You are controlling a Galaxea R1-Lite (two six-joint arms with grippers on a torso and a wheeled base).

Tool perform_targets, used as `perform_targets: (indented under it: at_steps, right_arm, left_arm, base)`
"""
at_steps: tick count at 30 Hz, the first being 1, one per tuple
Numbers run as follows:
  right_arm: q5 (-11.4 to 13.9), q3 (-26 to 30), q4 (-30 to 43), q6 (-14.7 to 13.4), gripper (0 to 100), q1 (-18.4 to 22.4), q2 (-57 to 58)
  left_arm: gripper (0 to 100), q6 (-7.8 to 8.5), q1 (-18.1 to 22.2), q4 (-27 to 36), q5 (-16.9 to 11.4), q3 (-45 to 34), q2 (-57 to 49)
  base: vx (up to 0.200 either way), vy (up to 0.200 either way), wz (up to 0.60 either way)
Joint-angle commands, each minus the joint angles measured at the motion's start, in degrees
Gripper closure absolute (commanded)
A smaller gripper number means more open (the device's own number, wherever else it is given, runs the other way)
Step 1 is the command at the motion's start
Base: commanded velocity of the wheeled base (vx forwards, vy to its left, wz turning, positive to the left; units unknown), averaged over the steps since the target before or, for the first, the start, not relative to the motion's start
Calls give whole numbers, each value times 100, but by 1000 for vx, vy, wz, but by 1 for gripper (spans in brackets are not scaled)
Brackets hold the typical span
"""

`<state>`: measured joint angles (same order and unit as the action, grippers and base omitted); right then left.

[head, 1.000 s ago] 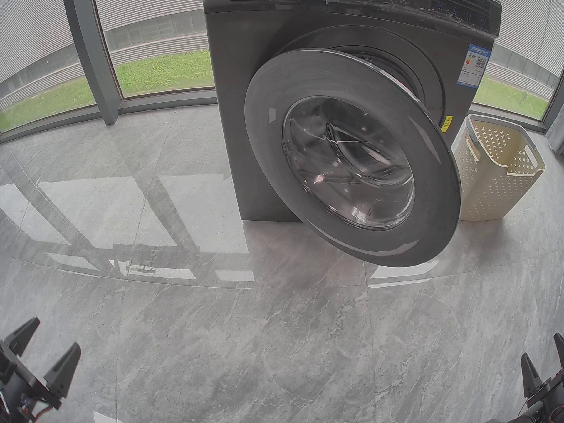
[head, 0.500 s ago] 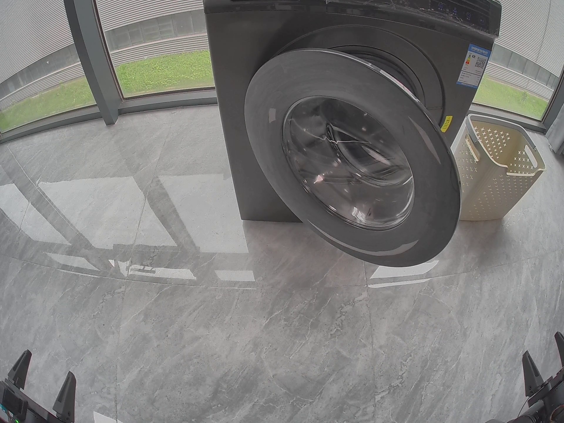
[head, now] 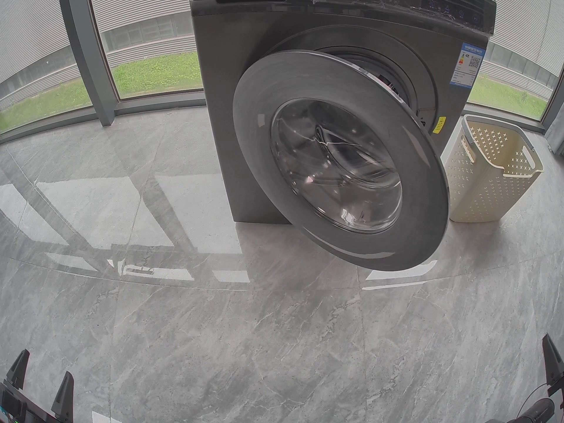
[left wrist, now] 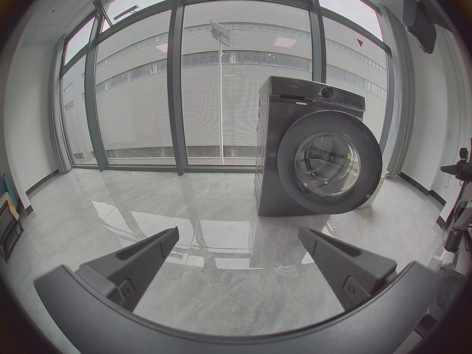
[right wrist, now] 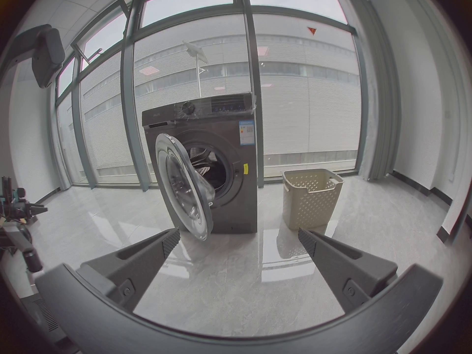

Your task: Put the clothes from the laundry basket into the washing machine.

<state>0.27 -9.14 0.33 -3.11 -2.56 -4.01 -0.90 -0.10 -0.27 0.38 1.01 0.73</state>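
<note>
Your left pincer [left wrist: 237,232], right pincer [right wrist: 236,233]: spread wide, empty, above glossy grey floor [head: 235,336]. Beyond, dark washing machine [head: 229,118], round glass door [head: 341,160] open; blue-white label [head: 467,66], print unreadable. Cream perforated laundry basket [head: 490,177] just beside it, your right.

1. The washing machine [head: 235,118], a dark grey front-loader, stands on the floor at 12 o'clock, its round glass-windowed door [head: 338,160] swung wide open
2. The laundry basket [head: 490,183], cream perforated plastic, stands upright on the floor just beside the machine, at its 3 o'clock
</note>
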Motion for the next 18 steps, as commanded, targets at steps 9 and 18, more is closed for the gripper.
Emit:
perform_targets:
  at_steps: [9,18]
  right_arm:
    - [597,-1248,-2054,-208,0,-1642,-4793]
    - [8,-1925,-3285,-331,0,-3137,-6718]
  left_arm:
    - [0,20,1,0,-3,-101,-64]
    - [0,20,1,0,-11,-101,-64]
  base:
    - [0,-156,0]
    - [0,0,0]
